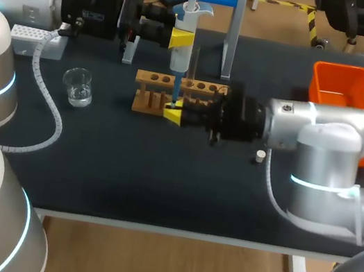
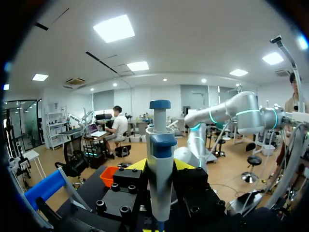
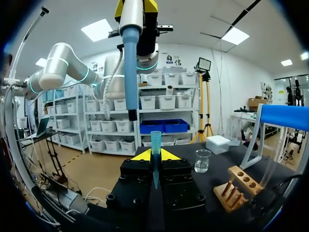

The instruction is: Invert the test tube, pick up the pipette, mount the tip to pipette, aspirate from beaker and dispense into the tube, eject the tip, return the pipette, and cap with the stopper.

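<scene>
Pipette (image 1: pixel 189 17) upright in the left gripper (image 1: pixel 180 39), yellow fingers pressed on its white body from two sides, blue plunger on top, thin blue shaft pointing down over the wooden rack (image 1: pixel 201 86). Probably light and stiff, of hard plastic, a little smooth; best to grip at the thick body, as here, never at the plunger or the thin shaft. Blue pipette tip (image 3: pixel 155 142) standing upright between the fingers of the right gripper (image 3: pixel 155 155), pinched from both sides, open end up, just below the shaft end and slightly beside it, apparently not yet touching. Seems very light and thin-walled, easy to tilt or to squeeze out of shape; asks for a gentle hold low on the cone and a straight push from above, so the mounting step judged as the one in hand. Glass beaker (image 1: pixel 78 86) with clear liquid on the left part of the table (image 1: pixel 158 188), well apart from both grippers, fragile and easy to spill. Counting: one pipette, one tip in the fingers, one beaker, one rack with several holes, one small white stopper (image 1: pixel 260 155) lying alone beside the right arm, one tip box (image 1: pixel 35 40) at the far left, one orange bin (image 1: pixel 342 69) at the far right. No test tube possible to make out for sure in these views.
</scene>
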